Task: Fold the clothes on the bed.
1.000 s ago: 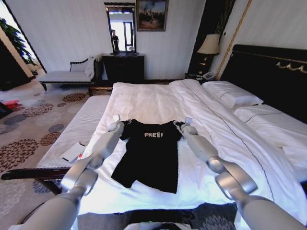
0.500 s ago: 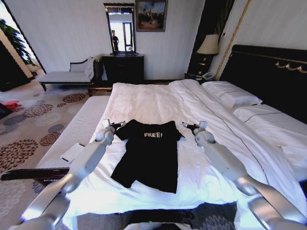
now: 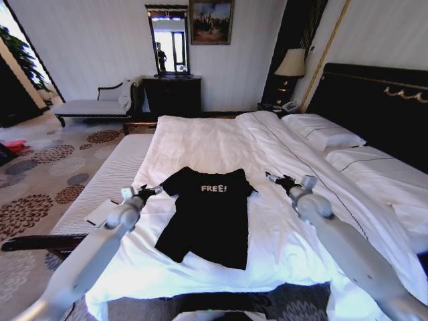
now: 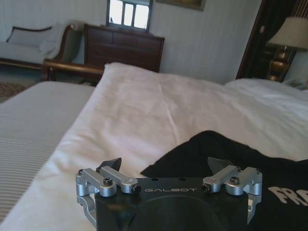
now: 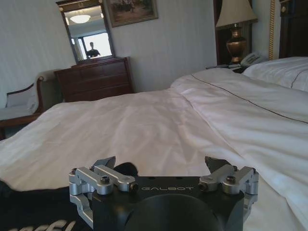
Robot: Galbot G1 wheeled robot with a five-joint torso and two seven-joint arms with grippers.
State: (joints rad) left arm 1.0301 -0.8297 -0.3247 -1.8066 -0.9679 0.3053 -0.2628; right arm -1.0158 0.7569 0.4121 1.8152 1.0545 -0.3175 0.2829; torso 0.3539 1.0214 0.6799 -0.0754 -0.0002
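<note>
The clothes are one black T-shirt (image 3: 207,214) with white "FREE!" lettering, lying flat and spread out on the white bed (image 3: 200,137), collar away from me. My left gripper (image 3: 148,192) hovers open just outside its left sleeve, holding nothing. My right gripper (image 3: 275,179) hovers open a little beyond the right sleeve, over bare sheet. In the left wrist view the open left gripper (image 4: 167,164) points over the shirt's shoulder (image 4: 240,154). The right wrist view has the open right gripper (image 5: 161,162) with black cloth (image 5: 29,211) beside it.
A white duvet (image 3: 321,174) and pillows (image 3: 324,134) lie to the right, under a dark headboard (image 3: 374,100). Along the bed's left side stands a striped bench (image 3: 110,177) with a notepad (image 3: 101,212) on it. A dresser (image 3: 172,93) and lamp (image 3: 291,63) stand at the far wall.
Both grippers have drawn away from the shirt's shoulders, the left one outward to the left and nearer, the right one outward to the right. The shirt lies as before.
</note>
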